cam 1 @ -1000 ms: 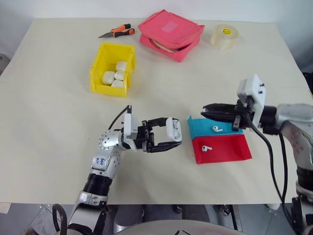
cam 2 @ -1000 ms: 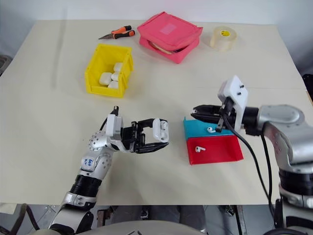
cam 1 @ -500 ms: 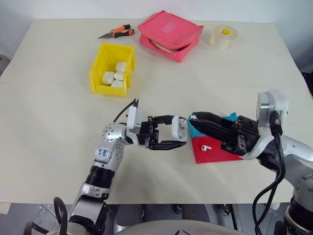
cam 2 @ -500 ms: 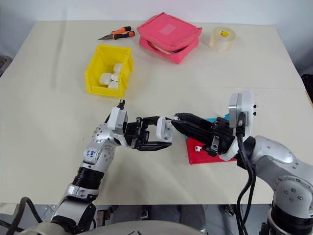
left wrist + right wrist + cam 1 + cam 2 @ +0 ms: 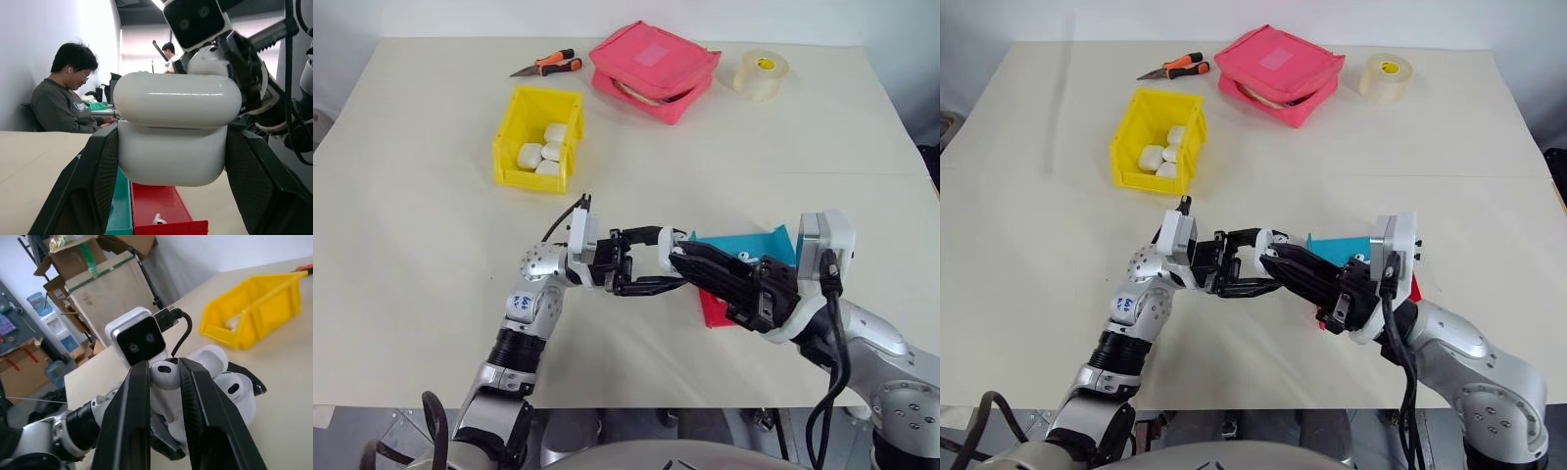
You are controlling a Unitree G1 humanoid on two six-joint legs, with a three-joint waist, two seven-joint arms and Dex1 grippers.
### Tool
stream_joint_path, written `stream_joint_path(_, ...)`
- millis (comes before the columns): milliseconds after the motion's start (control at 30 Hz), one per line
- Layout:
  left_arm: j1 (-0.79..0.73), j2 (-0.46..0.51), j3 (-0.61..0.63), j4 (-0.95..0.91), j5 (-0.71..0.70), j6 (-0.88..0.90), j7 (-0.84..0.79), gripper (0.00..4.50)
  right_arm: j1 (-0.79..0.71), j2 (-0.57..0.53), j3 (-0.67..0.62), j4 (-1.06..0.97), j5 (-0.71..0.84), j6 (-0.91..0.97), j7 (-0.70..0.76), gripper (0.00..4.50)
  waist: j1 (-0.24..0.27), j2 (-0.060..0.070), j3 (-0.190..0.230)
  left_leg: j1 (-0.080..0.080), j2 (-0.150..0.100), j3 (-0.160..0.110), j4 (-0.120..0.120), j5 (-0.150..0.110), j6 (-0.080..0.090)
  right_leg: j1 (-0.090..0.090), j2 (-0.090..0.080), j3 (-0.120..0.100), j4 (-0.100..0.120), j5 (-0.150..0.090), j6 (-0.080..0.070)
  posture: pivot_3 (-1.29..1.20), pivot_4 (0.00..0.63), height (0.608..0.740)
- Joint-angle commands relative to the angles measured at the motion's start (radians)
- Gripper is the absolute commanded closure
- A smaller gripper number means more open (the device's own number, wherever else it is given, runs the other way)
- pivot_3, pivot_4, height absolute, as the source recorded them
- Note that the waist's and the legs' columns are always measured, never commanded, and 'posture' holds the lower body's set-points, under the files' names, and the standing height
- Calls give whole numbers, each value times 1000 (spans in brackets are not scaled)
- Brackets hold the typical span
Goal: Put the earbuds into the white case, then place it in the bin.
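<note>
Right wrist view: the right gripper (image 5: 165,377) has its two black fingers (image 5: 134,396) closed on one small white earbud (image 5: 165,375). It holds the earbud right over the open white case (image 5: 222,382). A second ago this gripper was over by the teal tray (image 5: 744,245) and red tray (image 5: 713,305); now it has swung across to the left gripper (image 5: 668,264) and rolled over. The left gripper is squeezed tight on the white case, one finger on each side, and has hardly moved. In the left wrist view the case (image 5: 176,128) sits between the fingers with its lid tipped up. One more earbud (image 5: 157,220) lies in the red tray below. The yellow bin (image 5: 538,137) sits farther back on the table (image 5: 421,245), well apart from both grippers, with white cases inside it. Behind it are the pink pouch (image 5: 655,69), pliers (image 5: 548,65) and a tape roll (image 5: 763,73). None of these have moved.
</note>
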State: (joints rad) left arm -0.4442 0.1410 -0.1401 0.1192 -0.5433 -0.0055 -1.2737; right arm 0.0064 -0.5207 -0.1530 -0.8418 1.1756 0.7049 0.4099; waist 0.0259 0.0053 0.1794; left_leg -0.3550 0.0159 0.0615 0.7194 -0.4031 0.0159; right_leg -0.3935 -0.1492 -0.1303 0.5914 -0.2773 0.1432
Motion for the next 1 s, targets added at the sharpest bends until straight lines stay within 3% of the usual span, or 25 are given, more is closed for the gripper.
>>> stream_joint_path(33, 5, -7, -10, -62, -24, 5, -10, 1689, 18, 8, 24, -4, -68, -64, 45, 4030, -1, 0, 0, 0, 0, 0, 0, 0, 0, 0, 0, 0, 0, 0, 0, 0, 150, 740)
stream_joint_path(367, 19, -8, -5, -96, -31, 30, -6, 1689, 86, 20, 94, 29, -204, -161, 101, 4030, 0, 0, 0, 0, 0, 0, 0, 0, 0, 0, 0, 0, 0, 0, 0, 0, 150, 740)
stream_joint_path(633, 3, 0, 32, -69, -20, 7, 20, 1689, 199, -45, 74, -3, -253, -197, 150, 4030, 0, 0, 0, 0, 0, 0, 0, 0, 0, 0, 0, 0, 0, 0, 0, 0, 150, 740)
stream_joint_path(1000, -29, -2, 53, -23, -3, -19, 25, 1689, 228, -152, 20, 24, -261, -205, 184, 4030, 1, 0, 0, 0, 0, 0, 0, 0, 0, 0, 0, 0, 0, 0, 0, 0, 150, 740)
